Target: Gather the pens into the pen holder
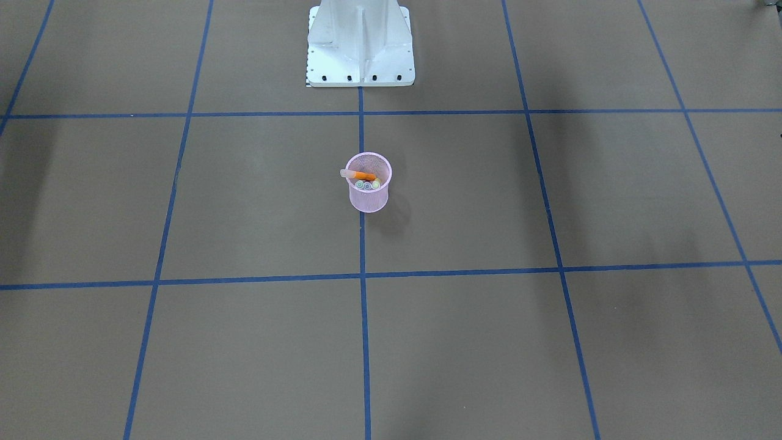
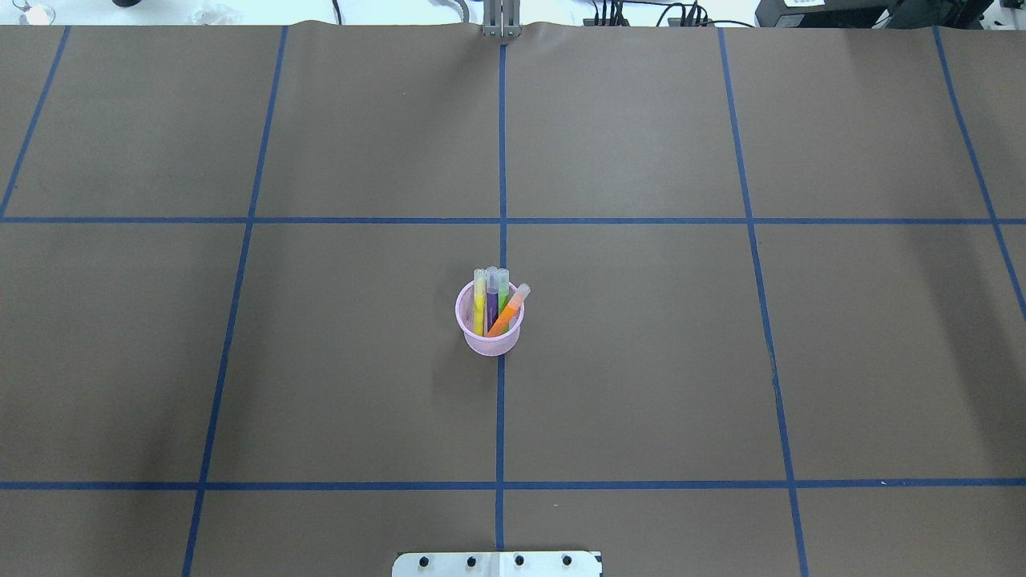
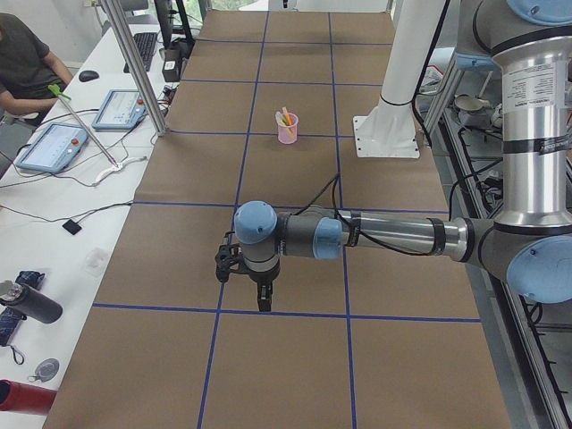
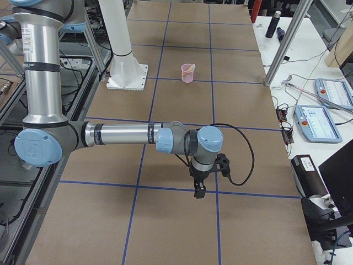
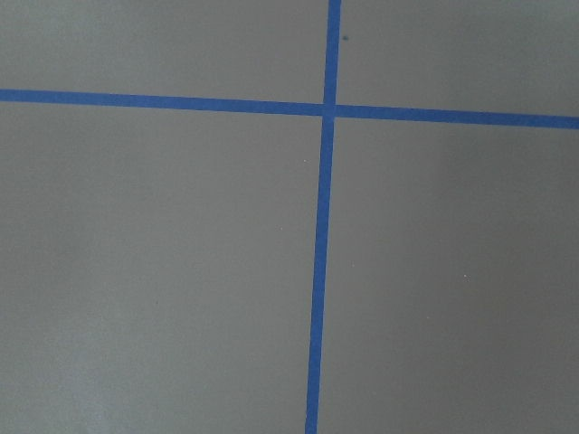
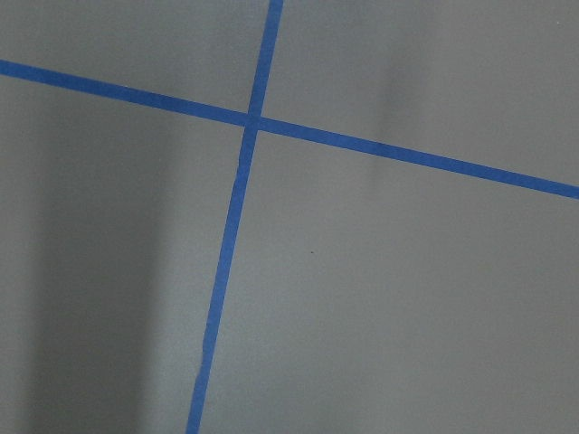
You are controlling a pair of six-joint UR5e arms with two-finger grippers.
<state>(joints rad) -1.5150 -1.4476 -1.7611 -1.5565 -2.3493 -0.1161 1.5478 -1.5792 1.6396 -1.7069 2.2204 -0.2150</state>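
Pen holder: the pink mesh pen holder (image 2: 490, 344) stands upright in the middle of the table (image 2: 641, 361). It sits right on the middle blue line (image 2: 500, 417), out in front of the white robot base (image 1: 360, 49).
Pens: all four are inside the pen holder. The yellow pen (image 2: 478, 308), purple pen (image 2: 490, 304) and green pen (image 2: 502, 290) stand side by side at its far rim. The orange pen (image 2: 510, 311) leans to the right, and its pale cap pokes out over the rim.
Edges: the pen holder is well apart from every edge of the table.
Room to move: both arms are far from the pen holder, one at each end of the table. Brown table lies between them and it.
Left gripper: the left gripper (image 3: 264, 304) points down, high above the table by a blue line. I cannot tell if it is wide or narrow.
Right gripper: the right gripper (image 4: 198, 192) also points down, high over a blue line. I cannot tell how it stands either.
Hard to see: from the front view, three pens show only as small round cap tops. In the side views the pen holder is tiny.
Cut off: both wrist views show only table and crossing blue lines. A person (image 3: 22, 63) at the desk is cut by the picture edge.
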